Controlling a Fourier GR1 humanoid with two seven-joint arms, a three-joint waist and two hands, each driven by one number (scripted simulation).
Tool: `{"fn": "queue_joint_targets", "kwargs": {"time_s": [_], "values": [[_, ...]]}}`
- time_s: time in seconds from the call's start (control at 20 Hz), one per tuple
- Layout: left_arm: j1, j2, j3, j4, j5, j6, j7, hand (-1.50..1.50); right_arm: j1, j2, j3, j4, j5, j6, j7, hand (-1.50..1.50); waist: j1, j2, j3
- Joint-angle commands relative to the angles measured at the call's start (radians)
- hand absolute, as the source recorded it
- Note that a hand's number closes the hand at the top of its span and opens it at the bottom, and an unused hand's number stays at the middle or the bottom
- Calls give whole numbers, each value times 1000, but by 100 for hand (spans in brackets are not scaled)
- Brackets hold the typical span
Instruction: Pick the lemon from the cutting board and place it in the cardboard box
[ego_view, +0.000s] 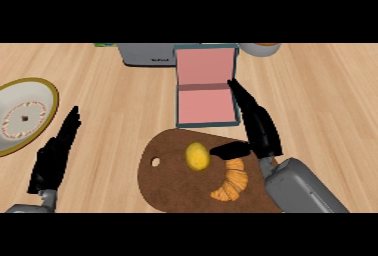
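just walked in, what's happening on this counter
The robot's right hand is open over the cutting board, its thumb right beside the lemon. The lemon lies on the board and is not yet grasped. An orange pastry lies on the board too. The open box sits just beyond the board, with no lemon in it yet. The left hand rests open at the left, near a plate.

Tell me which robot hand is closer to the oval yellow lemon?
Right. The right robot hand sits just right of the oval yellow lemon, thumb pointing at it. The left robot hand rests off the brown cutting board, far to the lemon's left.
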Motion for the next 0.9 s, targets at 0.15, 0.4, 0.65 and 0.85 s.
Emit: {"fn": "queue_joint_targets", "kwargs": {"time_s": [0.15, 0.4, 0.65, 0.85], "values": [[22, -17, -17, 7, -18, 6, -9, 0, -125, -106, 111, -101, -30, 432, 375, -150, -4, -3, -1], [35, 5, -1, -84, -17, -5, 41, 0, -146, -13, 134, -196, -84, 564, 606, -150, 7, 4, 4], [86, -7, 20, -93, -27, -28, 1, 0, -172, 101, 116, -152, -25, 613, 727, -150, 11, 8, 4], [18, -43, 20, -59, -47, -36, 32, 0, -188, 198, 111, -65, 67, 602, 748, -150, 11, 10, 4]]}}
